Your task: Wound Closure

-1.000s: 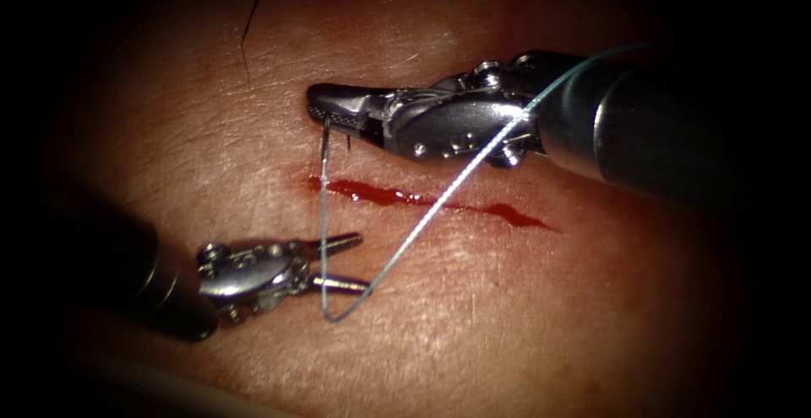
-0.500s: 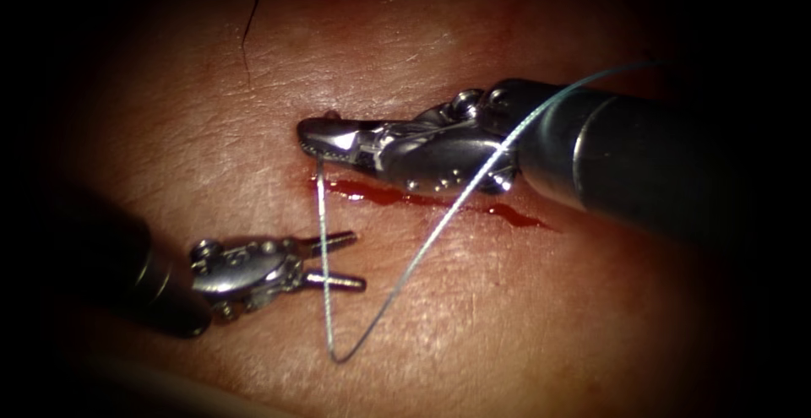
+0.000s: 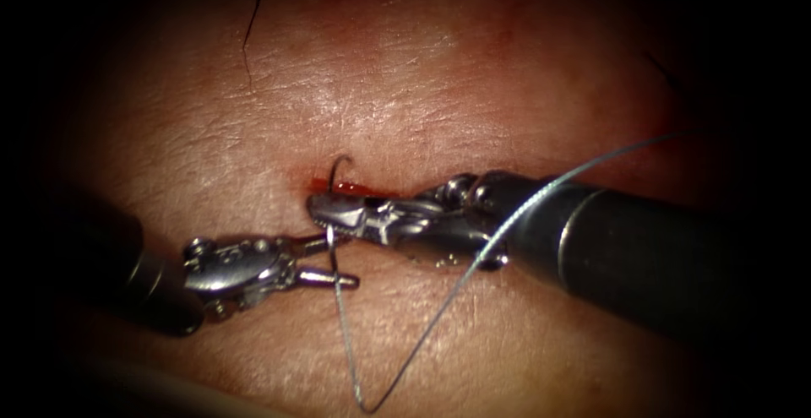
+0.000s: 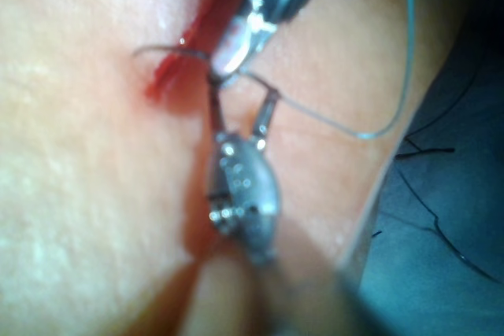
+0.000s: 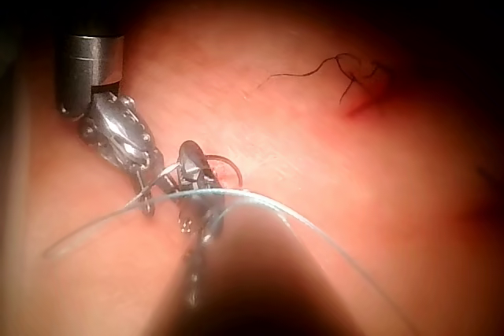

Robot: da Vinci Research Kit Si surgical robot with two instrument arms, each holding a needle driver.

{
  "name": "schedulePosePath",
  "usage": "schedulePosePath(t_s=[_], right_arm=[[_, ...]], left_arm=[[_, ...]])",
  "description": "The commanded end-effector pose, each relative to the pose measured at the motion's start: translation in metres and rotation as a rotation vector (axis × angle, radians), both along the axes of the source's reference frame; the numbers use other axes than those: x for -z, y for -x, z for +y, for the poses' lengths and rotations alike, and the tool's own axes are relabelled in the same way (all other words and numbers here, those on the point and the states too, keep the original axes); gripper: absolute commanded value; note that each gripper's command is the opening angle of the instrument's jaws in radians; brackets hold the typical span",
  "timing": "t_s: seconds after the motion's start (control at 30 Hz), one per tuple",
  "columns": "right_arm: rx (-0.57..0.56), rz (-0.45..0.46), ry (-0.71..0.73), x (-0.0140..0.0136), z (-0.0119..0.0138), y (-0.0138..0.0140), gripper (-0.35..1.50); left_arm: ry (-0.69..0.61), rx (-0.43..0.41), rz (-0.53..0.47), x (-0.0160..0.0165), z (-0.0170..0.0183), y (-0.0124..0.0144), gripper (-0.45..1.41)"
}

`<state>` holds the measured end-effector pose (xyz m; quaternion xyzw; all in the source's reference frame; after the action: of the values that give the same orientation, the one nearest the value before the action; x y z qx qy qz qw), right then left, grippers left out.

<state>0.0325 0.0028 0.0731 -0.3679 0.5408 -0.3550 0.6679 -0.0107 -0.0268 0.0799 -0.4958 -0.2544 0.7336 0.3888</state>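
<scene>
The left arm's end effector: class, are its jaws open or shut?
Open. In the endoscope view the left end effector shows two spread jaws with the thread passing between them, gripping nothing.

- Your right end effector now sits lower than a second ago, down over the cut and close to the left end effector.
- The needle it grips near the tail now arcs up over the cut's left end.
- The thread loop hangs lower across the tissue, crossing the left end effector's parted jaws.
</scene>
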Motion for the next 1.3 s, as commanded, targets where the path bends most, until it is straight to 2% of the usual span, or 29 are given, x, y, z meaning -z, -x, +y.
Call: schedulePosePath(t_s=[0.03, 0.33, 0.47, 0.57, 0.63, 0.8, 1.07, 1.3], right_arm=[[-0.022, -0.003, -0.034, -0.0002, -0.0006, -0.0003, -0.35], [-0.062, -0.005, -0.111, 0.0003, -0.0007, -0.0003, -0.35], [-0.089, 0.029, -0.201, 0.0001, -0.0002, -0.0001, -0.35], [-0.122, 0.06, -0.311, 0.0005, 0.0011, 0.0, -0.35], [-0.15, 0.102, -0.45, 0.0008, 0.0026, 0.0003, -0.35], [-0.183, 0.144, -0.631, 0.0014, 0.0048, 0.0005, -0.35], [-0.217, 0.098, -0.888, -0.0013, 0.006, -0.0002, -0.35], [-0.239, 0.126, -1.08, -0.0019, 0.0078, -0.0007, -0.35]], left_arm=[[-0.005, -0.001, 0.002, -0.0005, -0.001, -0.0001, 0.49], [-0.005, -0.001, 0.002, -0.0005, -0.0009, -0.0002, 0.49], [-0.005, -0.001, 0.001, -0.0005, -0.0009, -0.0002, 0.47], [-0.004, 0.001, 0.003, -0.0005, -0.0009, -0.0001, 0.47], [-0.004, 0.002, 0.004, -0.0005, -0.0009, -0.0001, 0.47], [-0.004, 0.001, 0.004, -0.0005, -0.0009, -0.0001, 0.46], [-0.004, 0.001, 0.003, -0.0005, -0.0009, -0.0001, 0.46], [-0.004, 0.001, 0.003, -0.0006, -0.0008, -0.0002, 0.44]])
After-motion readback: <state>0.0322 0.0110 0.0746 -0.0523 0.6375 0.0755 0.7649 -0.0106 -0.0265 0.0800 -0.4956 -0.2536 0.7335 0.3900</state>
